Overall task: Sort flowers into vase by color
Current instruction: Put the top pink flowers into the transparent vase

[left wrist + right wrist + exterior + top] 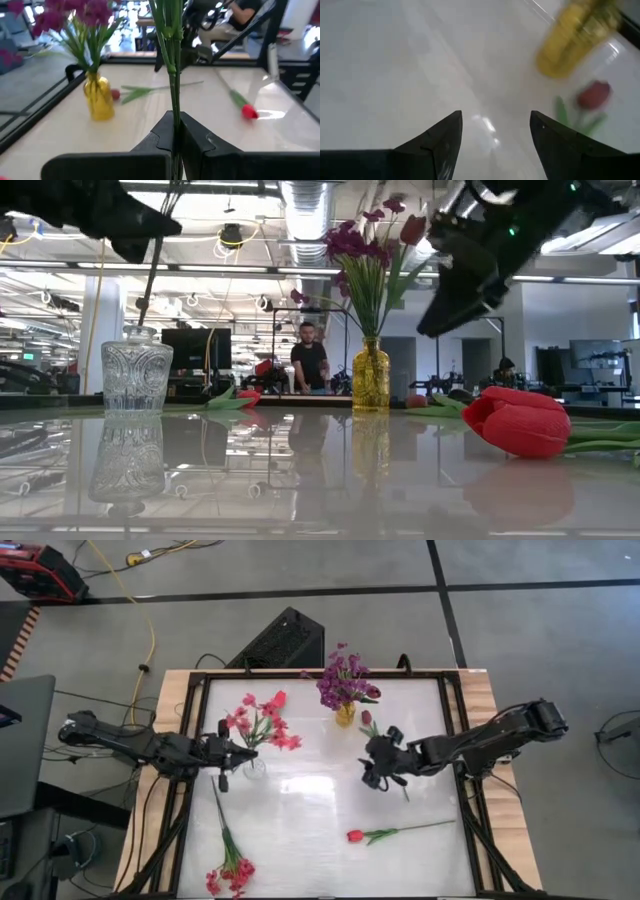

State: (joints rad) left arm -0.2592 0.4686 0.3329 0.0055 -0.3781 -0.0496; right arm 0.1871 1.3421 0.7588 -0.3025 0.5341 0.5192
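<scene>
While left jaws (175,142) clamp pink-red flower stems (172,60) above clear vase (137,376), right jaws (495,145) gape wide

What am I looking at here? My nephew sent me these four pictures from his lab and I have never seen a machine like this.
It is a robot with two dark arms at a white table, sorting artificial flowers into vases by colour. One picture looks down from above, one looks level across the tabletop, and two come from cameras on the arms' wrists.

The left gripper is shut on the green stem of a pink-red cluster, holding it over the clear glass vase. The right gripper is open and holds nothing; it hovers near the yellow vase of purple flowers.

Lying on the table are a red tulip, another pink-red cluster and a darker tulip beside the yellow vase.
</scene>
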